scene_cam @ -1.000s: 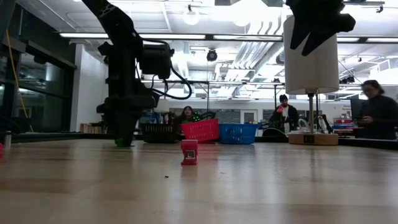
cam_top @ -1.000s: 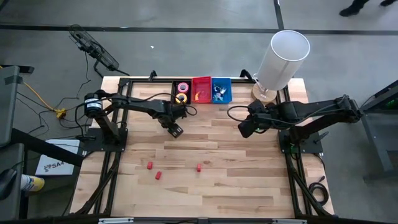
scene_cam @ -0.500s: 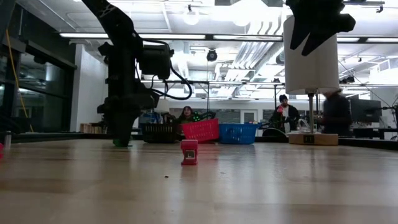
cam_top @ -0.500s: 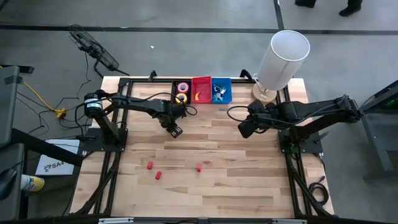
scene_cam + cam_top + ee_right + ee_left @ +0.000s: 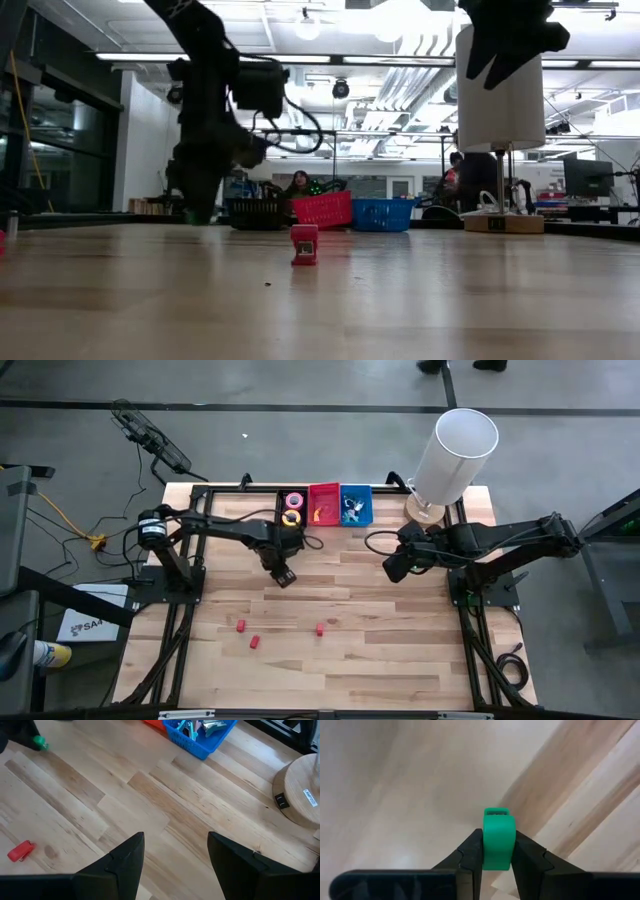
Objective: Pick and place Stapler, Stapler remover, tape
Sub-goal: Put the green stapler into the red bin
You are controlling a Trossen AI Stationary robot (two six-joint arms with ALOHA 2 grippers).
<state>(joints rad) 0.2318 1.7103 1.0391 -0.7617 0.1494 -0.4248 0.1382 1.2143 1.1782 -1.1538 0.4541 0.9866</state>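
table (image 5: 400, 650): light wood planks | on it: three red blocks (image 5: 254, 642), three bins (image 5: 323, 504), lamp base (image 5: 424, 511)

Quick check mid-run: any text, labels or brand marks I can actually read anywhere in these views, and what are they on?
"SA...": start of a word on the white box on the floor left of the table; the rest is cut off.
White label on the round wooden lamp base: printed, too small to read.
Nothing else legible.

Two dark jointed arms (image 5: 230, 532), black looping cables, dark angular jaws.
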